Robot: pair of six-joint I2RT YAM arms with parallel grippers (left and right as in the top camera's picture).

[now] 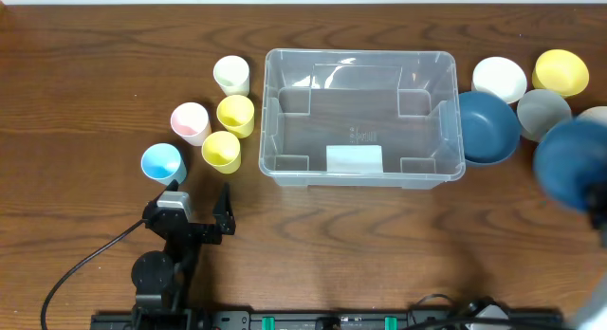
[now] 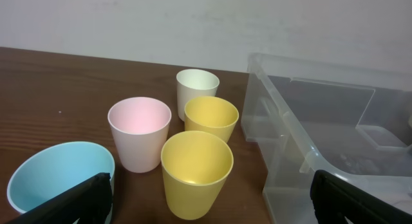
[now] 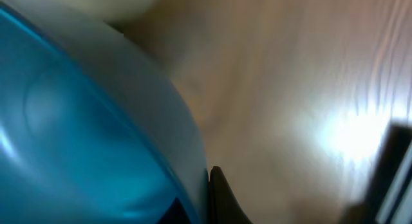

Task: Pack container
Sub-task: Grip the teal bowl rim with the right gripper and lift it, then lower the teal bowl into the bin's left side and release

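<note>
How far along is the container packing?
Done: nothing yet; the container is empty.
In hand: the right gripper is shut on the rim of a dark blue bowl, to the right of the container. The left gripper is open near the light blue cup, holding nothing.
Left: all five cups on the left and the other bowls on the right are outside the container.

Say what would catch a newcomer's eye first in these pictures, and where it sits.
The large clear container sits empty mid-table. Five pastel cups cluster to its left and bowls to its right. At the right edge a blurred blue bowl looms, seemingly lifted.
</note>
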